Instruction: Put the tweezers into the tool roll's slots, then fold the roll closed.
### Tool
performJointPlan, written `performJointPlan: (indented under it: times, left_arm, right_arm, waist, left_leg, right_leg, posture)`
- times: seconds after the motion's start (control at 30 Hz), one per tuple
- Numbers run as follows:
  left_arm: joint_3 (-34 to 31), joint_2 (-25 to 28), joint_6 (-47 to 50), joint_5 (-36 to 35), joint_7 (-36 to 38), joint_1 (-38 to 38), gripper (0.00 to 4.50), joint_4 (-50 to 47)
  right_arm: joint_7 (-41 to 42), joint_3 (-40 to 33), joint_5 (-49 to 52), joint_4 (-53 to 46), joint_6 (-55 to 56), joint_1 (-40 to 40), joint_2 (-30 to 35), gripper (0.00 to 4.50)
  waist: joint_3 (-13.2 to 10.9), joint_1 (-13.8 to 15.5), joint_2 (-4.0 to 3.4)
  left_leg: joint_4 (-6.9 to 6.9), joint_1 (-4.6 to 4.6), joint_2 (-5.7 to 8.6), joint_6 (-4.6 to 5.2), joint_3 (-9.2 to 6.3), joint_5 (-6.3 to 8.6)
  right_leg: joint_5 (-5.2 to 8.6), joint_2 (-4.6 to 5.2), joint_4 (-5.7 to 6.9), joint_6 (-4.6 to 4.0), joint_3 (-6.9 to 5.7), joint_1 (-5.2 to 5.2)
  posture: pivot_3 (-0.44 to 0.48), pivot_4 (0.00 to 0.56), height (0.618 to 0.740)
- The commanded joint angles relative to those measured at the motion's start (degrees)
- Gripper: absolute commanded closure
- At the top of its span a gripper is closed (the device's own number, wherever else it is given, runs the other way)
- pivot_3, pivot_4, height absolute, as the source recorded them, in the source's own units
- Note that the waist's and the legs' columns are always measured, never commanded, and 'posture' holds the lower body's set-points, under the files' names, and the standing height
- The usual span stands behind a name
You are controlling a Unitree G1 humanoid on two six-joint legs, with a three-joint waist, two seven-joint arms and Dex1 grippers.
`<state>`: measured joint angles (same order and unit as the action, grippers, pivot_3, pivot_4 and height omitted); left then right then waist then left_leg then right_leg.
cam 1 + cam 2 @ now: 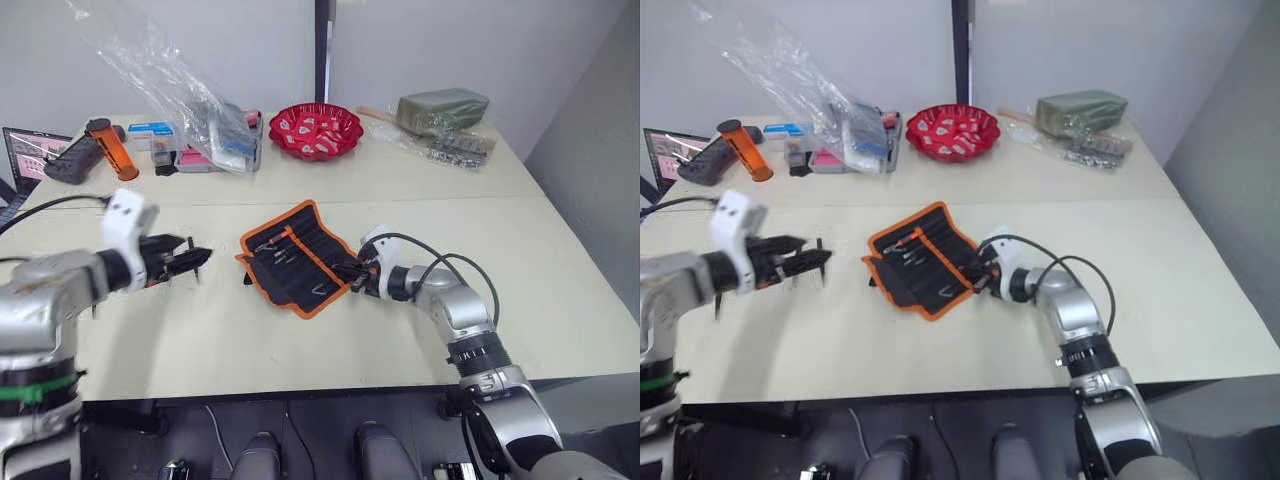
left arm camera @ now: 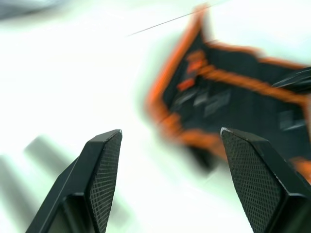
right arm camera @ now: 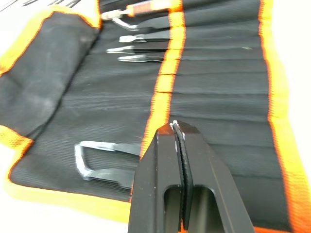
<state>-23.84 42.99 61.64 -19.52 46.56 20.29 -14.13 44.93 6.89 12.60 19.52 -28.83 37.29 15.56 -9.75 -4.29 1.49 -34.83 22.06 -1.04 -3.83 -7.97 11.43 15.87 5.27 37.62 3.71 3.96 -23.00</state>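
I see a pale cream table (image 1: pixel 420 330) set against a plain grey-white wall, with clutter along its far edge. The tool roll (image 1: pixel 297 256) lies unrolled near the table's middle, black inner face up, orange edging all round. My right end effector (image 3: pixel 178 130) sits over the roll's right end, its two black fingers pressed together with nothing visible between them; in the right wrist view its tip is above the orange band that runs across the roll. Small tools (image 3: pixel 141 48) are seated in the slots (image 3: pixel 218 73), tips projecting past the orange band, and a bent metal tool (image 3: pixel 104 162) sits in a pocket beside the fingers. My left end effector (image 1: pixel 185 257) hangs over the tweezers on the table to the left of the roll, apart from it, fingers (image 2: pixel 104 170) partly open and holding nothing; the roll's near corner shows between them in the left wrist view.

At the far edge stands a red bowl (image 1: pixel 316 130) holding small pale pieces I cannot identify. Left of it lies a crumpled clear plastic bag (image 1: pixel 170 75) over some boxes, then an orange cylinder (image 1: pixel 110 148). To the right lies a green bundle (image 1: pixel 442 108) in clear wrap.
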Motion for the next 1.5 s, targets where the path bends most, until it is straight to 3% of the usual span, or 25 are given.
performJointPlan:
  times: [0.03,0.23,0.53,0.8,0.93,1.1,1.23,1.5]
  left_arm:
    - [-9.5,-0.8,-2.0,-1.0,-3.9,-5.8,1.04,-5.8]
    - [-20.5,-6.5,-5.4,-1.8,-10.4,-15.5,1.04,-9.9]
    - [-31.6,-17.5,-9.5,-2.5,-20.9,-26.9,1.04,-13.3]
    - [-32.4,-25.1,-12.6,-6.0,-25.0,-33.9,1.04,-17.7]
    - [-29.5,-24.0,-14.4,-5.0,-26.3,-35.2,1.04,-16.8]
    - [-26.8,-20.9,-16.1,-4.7,-28.5,-31.3,1.04,-13.0]
    - [-20.9,-14.3,-20.4,0.4,-30.7,-24.1,1.04,-1.0]
    - [-13.1,-9.8,-28.5,3.4,-30.6,-11.6,1.04,19.5]
  right_arm:
    - [1.7,1.0,-0.9,2.0,2.6,2.0,0.3,4.5]
    - [2.6,3.5,-3.2,6.0,5.9,1.8,-0.6,4.5]
    - [1.6,6.5,-8.1,12.1,11.1,1.0,-0.7,4.5]
    - [3.1,6.7,-9.4,14.9,12.8,1.8,-1.0,4.5]
    - [3.6,6.7,-9.6,16.4,13.4,2.7,-1.3,4.5]
    - [3.9,6.7,-9.5,15.5,13.1,2.1,-1.2,4.5]
    - [4.0,6.8,-9.2,13.6,11.7,1.1,-1.2,4.5]
    - [3.4,5.6,-8.1,10.0,8.4,-0.2,-0.6,4.5]
  waist:
    - [0.0,0.2,0.0]
    - [0.0,0.4,0.02]
    - [0.1,0.3,0.11]
    - [0.4,0.6,0.61]
    - [0.4,0.5,0.61]
    - [0.4,0.6,0.61]
    - [0.4,0.6,0.59]
    - [0.5,0.5,0.55]
  left_leg:
    - [-0.02,0.09,0.01,-0.01,0.0,-0.01]
    - [-0.03,0.08,0.01,-0.03,0.07,0.0]
    - [0.06,-0.43,-0.07,-0.02,0.16,0.02]
    - [0.09,-0.83,-0.08,-0.02,0.16,0.06]
    - [0.08,-0.85,-0.1,-0.02,0.16,0.06]
    - [0.09,-0.85,-0.11,-0.03,0.17,0.07]
    - [0.09,-0.86,-0.1,-0.03,0.16,0.07]
    - [0.12,-0.79,-0.09,-0.12,0.16,0.18]
  right_leg:
    - [-0.01,0.01,-0.02,-0.02,0.0,-0.08]
    - [-0.02,0.04,-0.15,-0.03,0.01,-0.02]
    - [-0.01,0.0,-0.28,-0.08,0.01,0.46]
    - [0.0,0.0,-0.51,-0.09,-0.02,0.96]
    - [-0.01,-0.02,-0.52,-0.1,-0.01,0.97]
    - [-0.01,-0.04,-0.52,-0.11,-0.01,0.96]
    - [-0.01,-0.04,-0.52,-0.11,-0.02,0.96]
    - [0.0,-0.02,-0.54,-0.09,-0.01,0.87]
  posture:
    - [0.0,0.15,0.74]
    - [0.0,0.15,0.74]
    - [0.0,0.15,0.74]
    - [0.0,0.15,0.74]
    - [0.0,0.15,0.74]
    - [0.0,0.15,0.74]
    - [0.0,0.15,0.74]
    - [0.0,0.15,0.74]
